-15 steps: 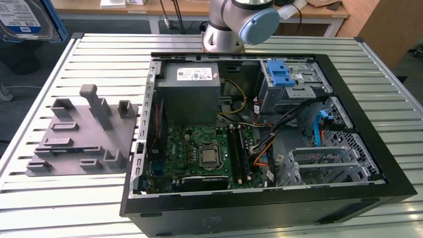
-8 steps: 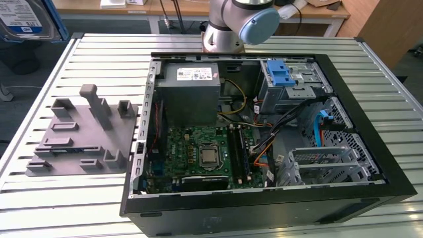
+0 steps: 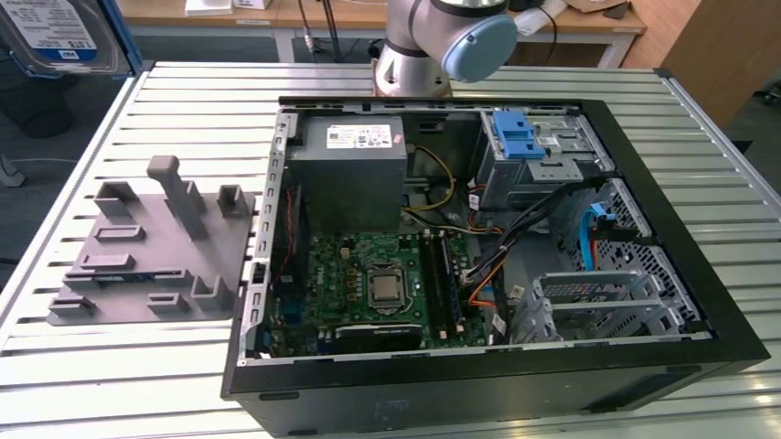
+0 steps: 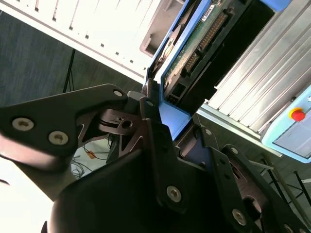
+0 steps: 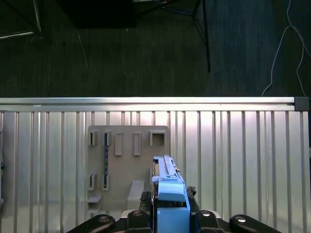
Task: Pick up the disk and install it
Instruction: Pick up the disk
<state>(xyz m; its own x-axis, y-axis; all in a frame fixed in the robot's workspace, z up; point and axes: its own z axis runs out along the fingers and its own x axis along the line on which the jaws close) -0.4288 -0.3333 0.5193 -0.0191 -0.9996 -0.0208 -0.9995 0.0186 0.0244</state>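
Gripper (image 5: 167,204) closed on the disk (image 5: 164,170), clamping its blue bracket (image 5: 171,191) | disk on edge, long axis running straight out from my palm, connector edge bared in the second wrist view | exterior view: disk raised at 10 o'clock of the open case (image 3: 488,393), well apart.

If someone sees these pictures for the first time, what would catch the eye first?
First, the open computer case lies on the slatted table in the middle of the exterior view, with its green motherboard exposed. Next, in the first wrist view, the gripper is shut on the disk in its blue bracket, with a grey fixture on the table beyond it.
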